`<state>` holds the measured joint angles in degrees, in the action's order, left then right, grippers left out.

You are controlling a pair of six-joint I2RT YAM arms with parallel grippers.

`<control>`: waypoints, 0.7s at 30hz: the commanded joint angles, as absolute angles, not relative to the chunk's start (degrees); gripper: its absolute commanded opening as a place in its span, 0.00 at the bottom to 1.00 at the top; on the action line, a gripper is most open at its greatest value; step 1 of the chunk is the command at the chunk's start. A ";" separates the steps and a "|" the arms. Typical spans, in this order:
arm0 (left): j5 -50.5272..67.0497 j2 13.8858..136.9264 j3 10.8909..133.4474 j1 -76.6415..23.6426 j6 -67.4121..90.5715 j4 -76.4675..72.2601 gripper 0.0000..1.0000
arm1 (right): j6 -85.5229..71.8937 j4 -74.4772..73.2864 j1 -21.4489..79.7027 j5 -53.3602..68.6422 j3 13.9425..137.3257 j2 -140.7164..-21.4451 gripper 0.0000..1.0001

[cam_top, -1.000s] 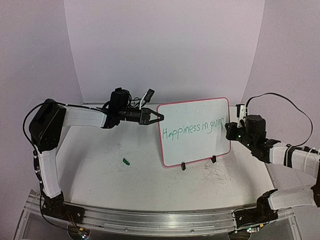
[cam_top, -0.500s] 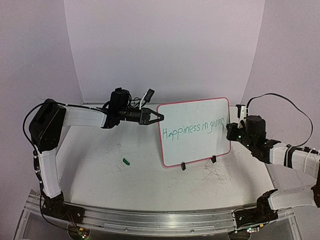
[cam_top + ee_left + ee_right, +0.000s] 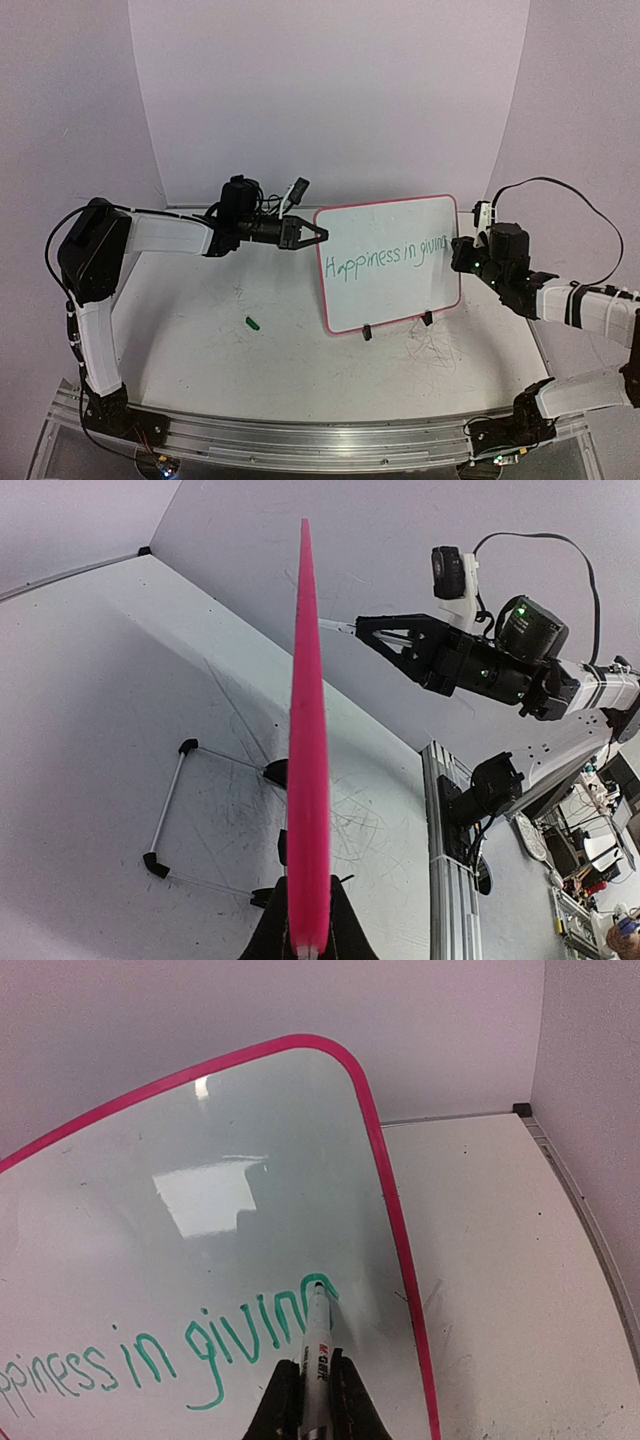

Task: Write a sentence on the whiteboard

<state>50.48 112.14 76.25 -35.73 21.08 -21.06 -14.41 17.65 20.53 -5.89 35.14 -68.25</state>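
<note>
**Board pinned at the rim, marker on the last letter**

The large glossy white whiteboard with the pink-red rim stands upright on two black clip feet. It sits on the scuffed white tabletop, at 3 o'clock of centre in the top view.

Left gripper: jaws clenched on the board's rim at its 10 o'clock corner.

Right gripper: jaws clamped on a white-barrelled green marker. Its tip is on the last letter, near the board's 3 o'clock edge. We read the thin green handwritten sentence as "Happiness in giving".

Handling, as we judge it:
- The board looks thin, stiff, light and slick-faced. On small feet it could tip or skate under pen pressure. Hold it by the rim, not the face, since fresh ink smears.
- The marker looks light and rigid. Grip it mid-barrel and press lightly.

Containers: we see none.

A small green cap-like piece lies loose at 8 o'clock of the board. Grey scribbles mark the tabletop at its 5 o'clock.
</note>
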 commanded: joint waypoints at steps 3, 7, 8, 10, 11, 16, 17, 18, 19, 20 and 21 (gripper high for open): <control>52.17 110.37 75.59 -37.61 19.78 -18.54 0.00 | -14.43 17.61 20.48 -4.93 34.98 -67.14 0.00; 52.19 110.46 75.67 -37.62 19.78 -18.46 0.00 | -14.97 15.85 20.47 -4.33 33.04 -65.39 0.00; 52.19 110.48 75.69 -37.62 19.78 -18.46 0.00 | -15.11 15.61 20.46 -4.29 32.53 -65.05 0.00; 52.20 110.55 75.76 -37.61 19.78 -18.46 0.00 | -15.36 15.07 20.48 -4.05 31.76 -64.33 0.00; 52.19 110.50 75.76 -37.62 19.84 -18.46 0.00 | -15.57 14.79 20.48 -3.86 31.46 -63.99 0.00; 52.18 110.56 75.76 -37.69 19.79 -18.46 0.00 | -16.40 14.16 20.52 -2.88 29.82 -62.93 0.00; 52.19 110.57 75.76 -37.66 19.78 -18.46 0.00 | -16.47 14.08 20.54 -2.69 29.55 -62.86 0.00; 52.18 110.52 75.76 -37.69 19.78 -18.46 0.00 | -16.56 14.02 20.52 -2.48 29.34 -62.79 0.00; 52.18 110.51 75.78 -37.70 19.78 -18.46 0.00 | -16.62 14.01 20.52 -2.23 29.23 -62.77 0.00; 52.18 110.55 75.82 -37.70 19.79 -18.46 0.00 | -16.63 14.05 20.55 -1.89 29.26 -62.83 0.00; 52.17 110.59 75.83 -37.71 19.80 -18.46 0.00 | -16.61 14.22 20.55 -1.47 29.40 -63.06 0.00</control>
<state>50.35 112.12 76.25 -35.73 20.97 -20.99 -15.75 13.72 20.53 -3.08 29.50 -63.97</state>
